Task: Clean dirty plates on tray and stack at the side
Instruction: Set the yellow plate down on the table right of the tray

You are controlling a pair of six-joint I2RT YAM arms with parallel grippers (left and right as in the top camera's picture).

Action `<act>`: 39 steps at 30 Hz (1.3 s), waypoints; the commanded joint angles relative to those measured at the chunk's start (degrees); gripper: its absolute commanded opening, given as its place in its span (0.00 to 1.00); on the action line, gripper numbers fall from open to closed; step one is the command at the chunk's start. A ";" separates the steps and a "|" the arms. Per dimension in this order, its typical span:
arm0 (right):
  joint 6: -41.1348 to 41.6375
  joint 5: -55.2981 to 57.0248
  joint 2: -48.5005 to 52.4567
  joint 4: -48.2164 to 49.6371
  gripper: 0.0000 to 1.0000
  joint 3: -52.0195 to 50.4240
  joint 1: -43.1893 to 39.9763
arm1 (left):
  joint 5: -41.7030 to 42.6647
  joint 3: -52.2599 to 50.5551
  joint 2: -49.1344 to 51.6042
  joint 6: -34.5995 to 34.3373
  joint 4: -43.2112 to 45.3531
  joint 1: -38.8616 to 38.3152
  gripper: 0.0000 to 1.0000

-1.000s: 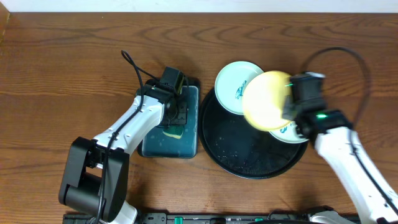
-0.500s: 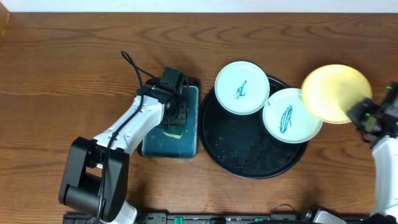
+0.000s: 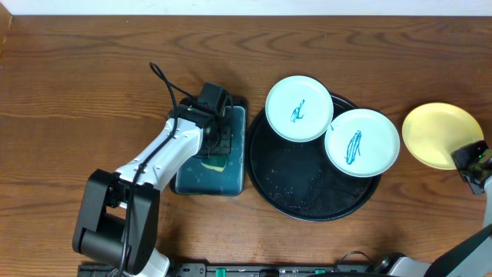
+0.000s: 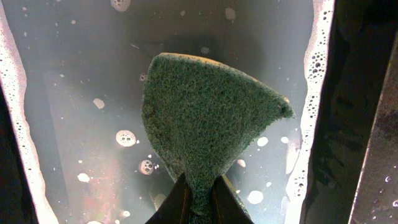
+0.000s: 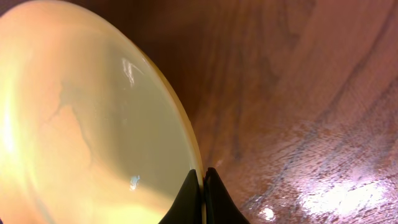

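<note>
On the black tray [image 3: 296,188] lie two scribbled plates [image 3: 300,108] [image 3: 362,143], sponge [image 4: 205,124] in teal tray [image 3: 192,181].

No text, label, brand or number can be read in any view. The teal marks on the pale round plate at the back edge [image 3: 299,108] of the large round black tray [image 3: 292,192] and on the pale round plate at its right edge [image 3: 362,143] are loose scribbles, not letters or digits.
</note>
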 commanded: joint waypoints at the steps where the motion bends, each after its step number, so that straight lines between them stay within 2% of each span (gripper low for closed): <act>1: 1.07 1.38 2.49 0.46 0.01 1.05 -1.09 | -0.48 -0.24 0.04 0.35 -0.20 0.26 0.08; 12: -1.18 -4.07 7.23 3.50 0.02 1.07 0.11 | -0.48 -0.26 0.04 0.35 -0.20 0.26 0.08; 14: -1.55 -4.15 7.23 3.10 0.09 1.05 0.22 | -0.48 -0.24 0.04 0.35 -0.24 0.26 0.08; 17: -2.89 -7.21 7.23 3.13 0.26 1.07 0.20 | -0.48 -0.24 0.04 0.35 -0.22 0.26 0.08; 18: -2.84 -8.70 7.23 3.30 0.28 1.07 0.20 | -0.48 -0.26 0.04 0.35 -0.22 0.26 0.08; 20: -2.78 -11.47 7.23 3.78 0.25 1.05 0.20 | -0.48 -0.24 0.04 0.35 -0.24 0.26 0.08; 22: -2.82 -13.49 7.23 4.48 0.13 1.05 0.15 | -0.46 -0.24 0.04 0.35 -0.24 0.26 0.08; 23: -2.82 -14.62 7.23 4.68 0.11 1.07 0.15 | -0.46 -0.26 0.04 0.33 -0.24 0.26 0.08; 25: -2.84 -17.33 7.23 4.87 0.27 1.05 0.07 | -0.48 -0.24 0.04 0.35 -0.24 0.26 0.08; 26: -2.93 -18.67 7.23 5.16 0.38 1.05 0.07 | -0.46 -0.24 0.04 0.35 -0.24 0.26 0.08; 27: -3.85 -20.39 7.23 5.55 0.43 1.05 0.11 | -0.48 -0.26 0.04 0.35 -0.24 0.26 0.08; 33: -10.51 -25.92 7.23 8.39 0.53 1.07 3.06 | -0.48 -0.26 0.04 0.35 -0.22 0.26 0.08; 37: -16.31 -25.83 7.23 12.02 0.62 1.07 9.18 | -0.48 -0.26 0.04 0.35 -0.22 0.26 0.08; 39: -19.26 -24.24 7.23 13.57 0.63 1.07 12.59 | -0.48 -0.26 0.04 0.35 -0.22 0.26 0.08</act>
